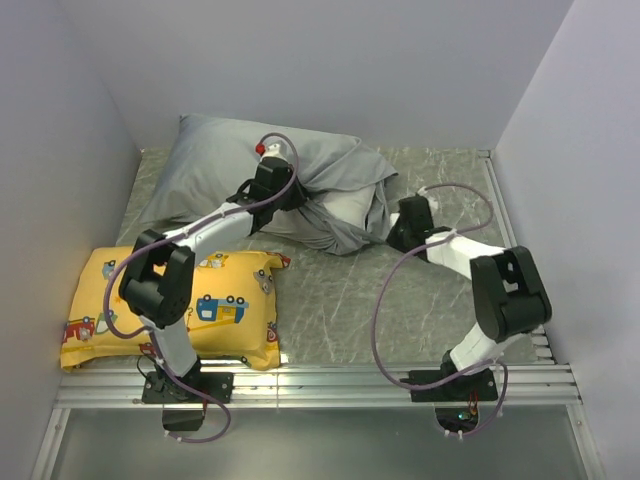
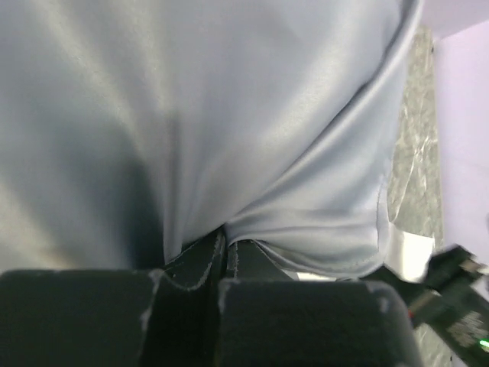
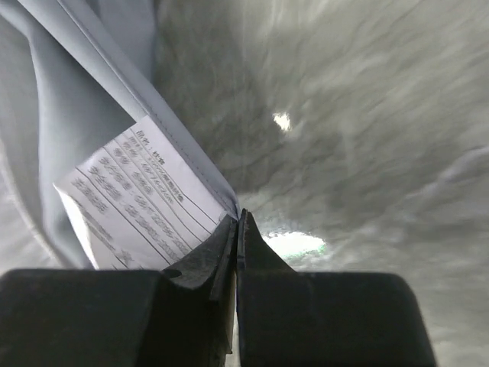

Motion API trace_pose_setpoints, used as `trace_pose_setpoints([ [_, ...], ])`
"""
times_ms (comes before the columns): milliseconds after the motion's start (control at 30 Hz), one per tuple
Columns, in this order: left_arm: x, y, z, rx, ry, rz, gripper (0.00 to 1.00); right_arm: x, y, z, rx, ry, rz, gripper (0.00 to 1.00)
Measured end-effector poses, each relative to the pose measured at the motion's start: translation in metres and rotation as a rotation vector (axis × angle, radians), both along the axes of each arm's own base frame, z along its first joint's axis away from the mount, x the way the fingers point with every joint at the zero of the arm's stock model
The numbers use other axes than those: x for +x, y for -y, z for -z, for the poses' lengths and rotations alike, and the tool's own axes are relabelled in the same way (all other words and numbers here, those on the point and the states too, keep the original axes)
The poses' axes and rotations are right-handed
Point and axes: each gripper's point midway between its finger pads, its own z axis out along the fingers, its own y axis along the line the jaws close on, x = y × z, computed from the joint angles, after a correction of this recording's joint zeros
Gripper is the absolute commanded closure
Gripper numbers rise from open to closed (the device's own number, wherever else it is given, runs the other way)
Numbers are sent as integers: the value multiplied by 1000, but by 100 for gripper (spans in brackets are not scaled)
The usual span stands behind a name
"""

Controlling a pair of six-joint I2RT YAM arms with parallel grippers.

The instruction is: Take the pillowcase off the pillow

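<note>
Presently the yellow cushion [image 1: 170, 305] lies on the worktop [image 1: 330, 300] and serves as reference. Behind it and to its right sits the pillowcase [image 1: 215, 170], bunched, with the pillow [image 1: 350, 212] showing paler at the end farthest from the cushion. Left tool [image 2: 226, 252]: closed tight on a fold of grey pillowcase cloth, just beyond the cushion's far right corner. Right tool [image 3: 237, 229]: well right of the cushion, pinched shut on a seamed edge beside a printed label [image 3: 134, 202]. This is judged to be the pillowcase's edge, though the shade leaves some doubt. Recommendation: draw the two grips apart along the pillow's length, low over the worktop and steadily. Both holds are thin pinches and may slip if jerked.
</note>
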Motion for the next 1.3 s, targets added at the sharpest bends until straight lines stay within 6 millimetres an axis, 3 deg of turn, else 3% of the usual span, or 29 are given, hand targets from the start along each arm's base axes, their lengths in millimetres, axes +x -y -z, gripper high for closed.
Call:
trace_pose_setpoints([
  [100,-8,9,13,3,-17,21,98,-7,-24,20,-34,-47,-52,100],
  [200,-13,22,21,15,-20,44,80,-11,-51,21,-58,-50,-115,100],
  [233,-16,26,22,16,-21,53,73,-12,-58,20,-56,-44,-132,97],
  [267,-18,29,22,19,-20,59,60,-12,-62,18,-54,-39,-140,88],
  [333,-20,35,21,22,-7,73,48,-13,-63,19,-54,-36,-145,77],
  [367,-21,38,20,23,-1,78,43,-15,-63,21,-55,-40,-147,66],
  [667,-31,46,16,73,12,106,40,-39,-60,28,-32,-70,-180,47],
  [767,-39,49,15,94,10,121,36,-49,-58,26,-25,-69,-185,47],
  [867,-51,53,15,101,12,144,30,-53,-58,24,-18,-66,-194,55],
  [900,-55,54,16,103,12,152,29,-53,-58,23,-16,-66,-196,62],
  [933,-61,56,17,103,12,161,29,-53,-59,23,-12,-67,-200,75],
  [967,-65,57,18,105,11,168,28,-54,-60,23,-9,-69,-207,80],
  [1033,-73,58,21,108,6,181,28,-55,-62,23,3,-71,-214,83],
  [1200,-86,60,34,119,-15,198,33,-61,-63,29,13,-85,-223,74],
  [1300,-89,59,39,123,-23,200,35,-65,-62,32,13,-94,-221,60],
])
